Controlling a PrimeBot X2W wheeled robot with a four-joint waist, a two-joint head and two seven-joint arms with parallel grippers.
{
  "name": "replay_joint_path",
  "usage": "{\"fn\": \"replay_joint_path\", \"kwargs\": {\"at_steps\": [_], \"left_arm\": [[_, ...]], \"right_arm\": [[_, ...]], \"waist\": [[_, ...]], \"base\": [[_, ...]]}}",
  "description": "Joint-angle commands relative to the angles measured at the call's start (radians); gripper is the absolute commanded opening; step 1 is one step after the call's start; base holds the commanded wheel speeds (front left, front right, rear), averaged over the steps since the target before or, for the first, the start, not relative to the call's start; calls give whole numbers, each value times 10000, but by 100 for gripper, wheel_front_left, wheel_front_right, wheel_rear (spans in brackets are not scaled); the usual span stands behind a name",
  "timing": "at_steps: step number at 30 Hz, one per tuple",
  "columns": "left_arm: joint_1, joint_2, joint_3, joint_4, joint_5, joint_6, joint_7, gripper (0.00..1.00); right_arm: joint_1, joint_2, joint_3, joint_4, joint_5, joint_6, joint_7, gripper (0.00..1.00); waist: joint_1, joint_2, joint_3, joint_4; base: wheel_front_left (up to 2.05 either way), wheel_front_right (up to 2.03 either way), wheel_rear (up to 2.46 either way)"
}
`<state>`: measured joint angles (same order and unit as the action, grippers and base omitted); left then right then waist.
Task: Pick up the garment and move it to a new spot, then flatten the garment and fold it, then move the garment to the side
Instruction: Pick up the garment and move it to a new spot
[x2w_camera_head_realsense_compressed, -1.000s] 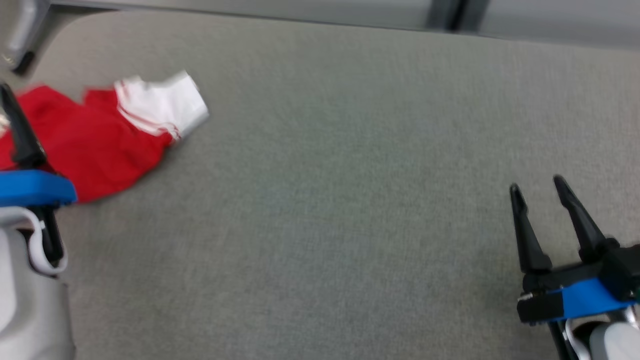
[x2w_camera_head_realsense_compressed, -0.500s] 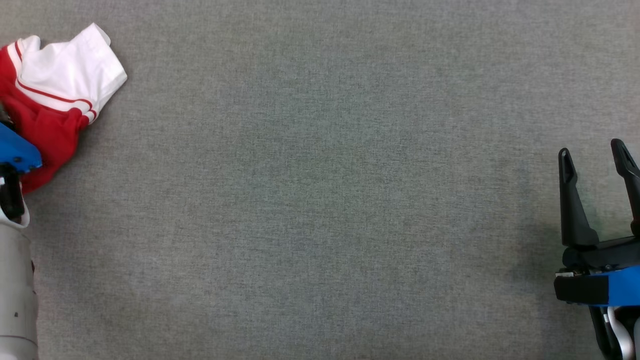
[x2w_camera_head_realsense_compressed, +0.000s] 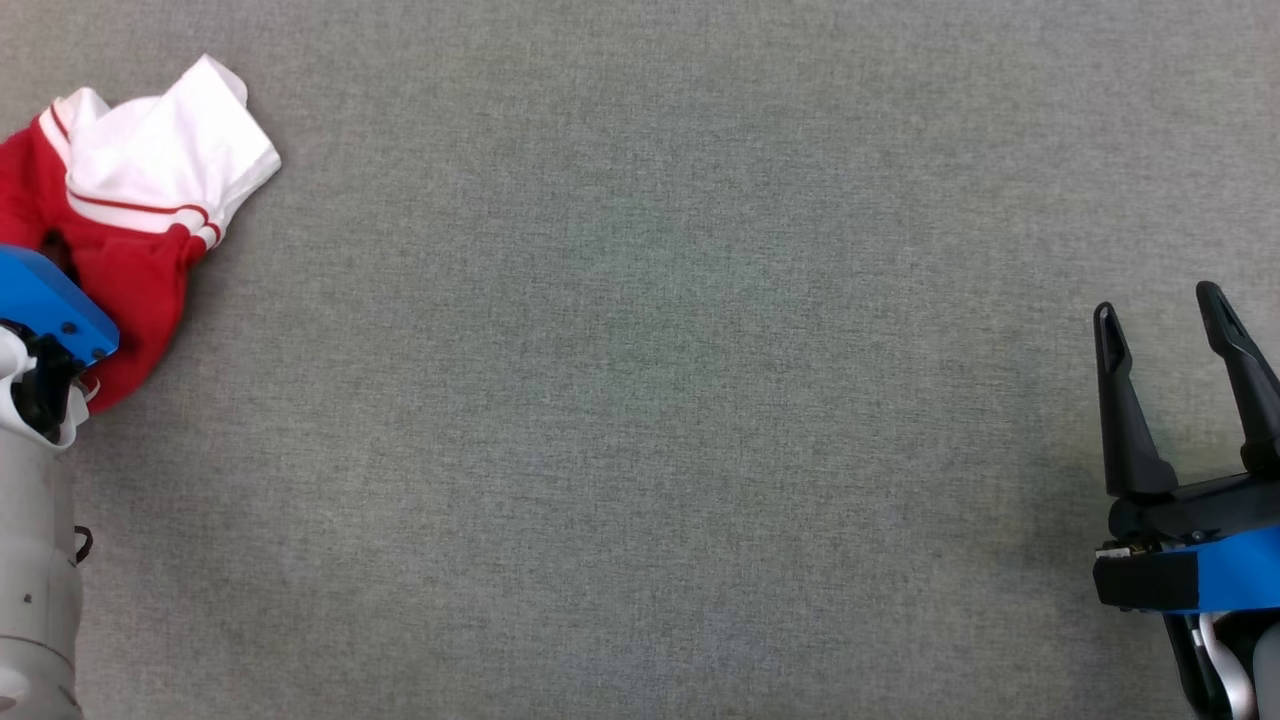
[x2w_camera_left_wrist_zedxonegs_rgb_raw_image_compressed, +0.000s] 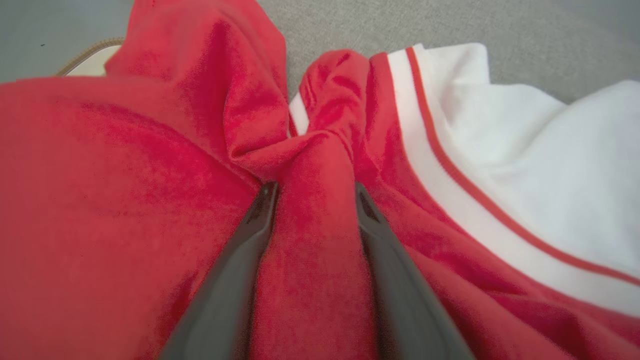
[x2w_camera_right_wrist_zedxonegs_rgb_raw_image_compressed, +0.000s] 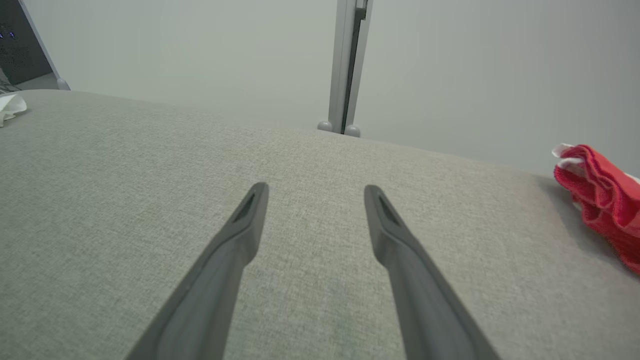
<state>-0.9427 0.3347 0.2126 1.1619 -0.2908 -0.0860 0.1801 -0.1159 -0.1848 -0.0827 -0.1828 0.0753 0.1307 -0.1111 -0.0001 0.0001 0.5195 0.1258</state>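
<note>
Grey fabric surface (x2w_camera_head_realsense_compressed: 640, 400) beneath; left gripper (x2w_camera_left_wrist_zedxonegs_rgb_raw_image_compressed: 314, 187) closing on a red fold of the red-and-white garment (x2w_camera_left_wrist_zedxonegs_rgb_raw_image_compressed: 100, 175) between its fingers; right gripper (x2w_camera_right_wrist_zedxonegs_rgb_raw_image_compressed: 315, 189) with fingers spread apart.

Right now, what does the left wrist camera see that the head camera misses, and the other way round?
Extra in the left wrist view: a close-up of the left gripper closing on a bunched red fold of the garment. Extra in the head view: the wide scene, with the right gripper open over the grey surface, far from the cloth. Shared by both: the red and white garment, crumpled, and some of the grey surface around it.
</note>
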Motion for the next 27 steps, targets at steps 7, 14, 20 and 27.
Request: {"fn": "replay_joint_path", "kwargs": {"at_steps": [7, 14, 20, 27], "left_arm": [[181, -168, -101, -173, -77, -58, -909, 0], [-275, -143, -603, -1053, 78, -335, -2417, 0], [-802, -173, -1497, -2163, 181, -469, -3282, 0], [-1190, -423, -3108, -4304, -293, -472, -3429, 0]], "right_arm": [[53, 77, 1, 352, 150, 2, -222, 100], [-12, 362, 376, 949, 246, 2, -551, 100], [43, 669, 618, 1643, 425, 2, -892, 100], [163, 1013, 874, 2270, 565, 2, -1216, 100]], "waist": [[1, -1, -530, -274], [1, -1, -1399, -595], [1, -1, -2216, -1142], [1, -1, -2788, -2147]], "base": [[0, 0, 0], [0, 0, 0], [0, 0, 0], [0, 0, 0]]}}
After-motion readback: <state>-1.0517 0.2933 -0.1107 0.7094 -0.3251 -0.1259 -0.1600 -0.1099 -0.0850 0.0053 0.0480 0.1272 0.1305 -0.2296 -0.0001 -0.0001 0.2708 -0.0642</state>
